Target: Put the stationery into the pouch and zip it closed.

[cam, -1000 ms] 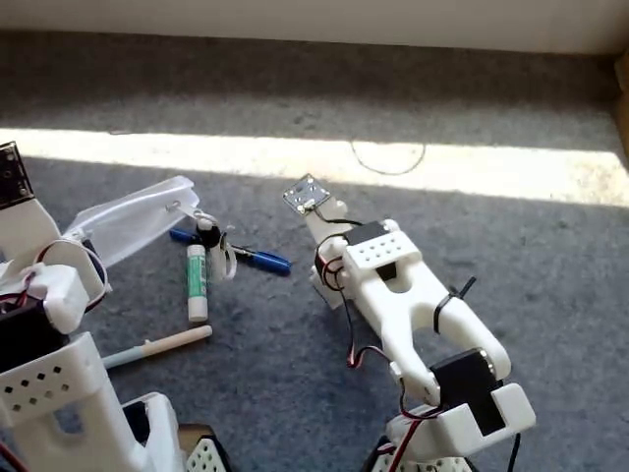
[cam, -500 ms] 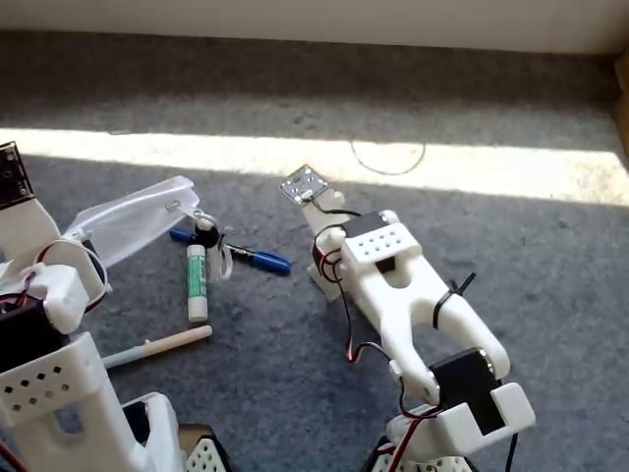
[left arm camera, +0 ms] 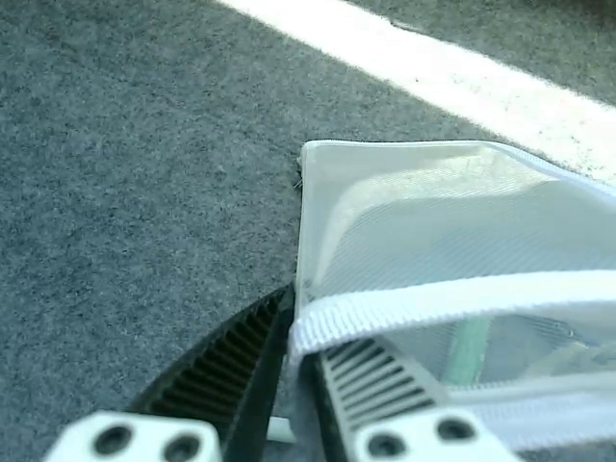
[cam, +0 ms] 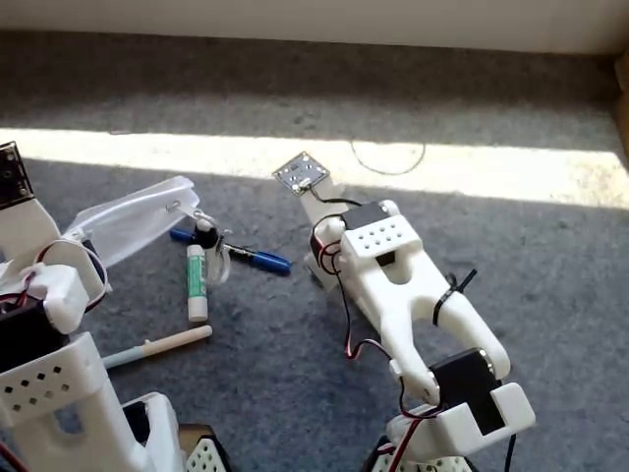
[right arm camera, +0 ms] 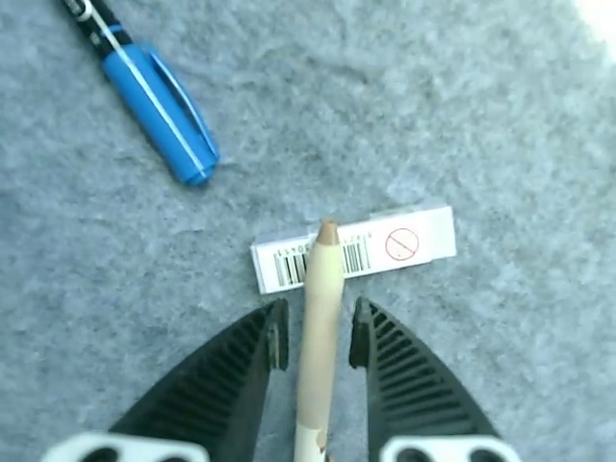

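Clamps pouch rim in left gripper near left edge of carpet. Has pencil lengthwise between jaws of part-open right gripper, mid-carpet, above eraser. Pencil not yet gripped, pouch mouth well apart.

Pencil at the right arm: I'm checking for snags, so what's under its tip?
A white barcoded strip lies crosswise on the carpet beneath the pencil tip. The pencil covers the strip's middle, so whether they touch can't be seen.

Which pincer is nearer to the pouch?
Left. The left pincer grips the pouch by its webbing edge; the right pincer is apart from it, past the blue pen, at a cream pencil.
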Controlling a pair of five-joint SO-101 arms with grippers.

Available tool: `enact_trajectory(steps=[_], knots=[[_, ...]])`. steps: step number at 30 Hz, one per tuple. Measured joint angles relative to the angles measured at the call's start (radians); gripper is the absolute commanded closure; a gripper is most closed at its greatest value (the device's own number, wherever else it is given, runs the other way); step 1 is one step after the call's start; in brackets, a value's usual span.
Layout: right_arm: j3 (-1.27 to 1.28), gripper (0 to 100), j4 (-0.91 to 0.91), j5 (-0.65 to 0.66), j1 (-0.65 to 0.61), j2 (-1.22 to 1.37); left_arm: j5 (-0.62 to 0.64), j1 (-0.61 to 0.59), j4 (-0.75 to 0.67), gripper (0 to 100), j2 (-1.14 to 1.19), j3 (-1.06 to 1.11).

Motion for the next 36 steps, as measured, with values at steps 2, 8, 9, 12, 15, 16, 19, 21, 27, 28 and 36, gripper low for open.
enact_trajectory(steps=[2,8,9,12,15,16,19,21,27,28,36], knots=[[0.012,89.4,-0.009,0.0,0.0,0.0,0.0,0.0,0.0,99,0.0,0.0],[0.014,89.6,-0.012,0.0,0.0,0.0,0.0,0.0,0.0,99,0.0,0.0],[0.014,89.6,-0.015,0.0,0.0,0.0,0.0,0.0,0.0,99,0.0,0.0],[0.026,89.6,-0.015,0.0,0.0,0.0,0.0,0.0,0.0,99,0.0,0.0],[0.048,89.6,-0.015,0.0,0.0,0.0,0.0,0.0,0.0,99,0.0,0.0],[0.048,89.6,-0.015,0.0,0.0,0.0,0.0,0.0,0.0,99,0.0,0.0],[0.051,89.6,-0.015,0.0,-0.002,0.0,0.0,0.0,0.0,99,0.0,0.0],[0.052,89.6,-0.015,0.0,-0.002,0.0,0.0,0.0,0.0,99,0.0,0.0],[0.068,89.6,-0.015,0.0,-0.002,0.0,0.0,0.0,0.0,99,0.0,0.0],[0.08,89.6,-0.015,0.0,-0.002,0.0,0.0,0.0,0.0,99,0.0,0.0],[0.092,89.8,-0.015,0.0,0.0,0.0,0.0,0.0,0.0,99,0.0,0.0]])
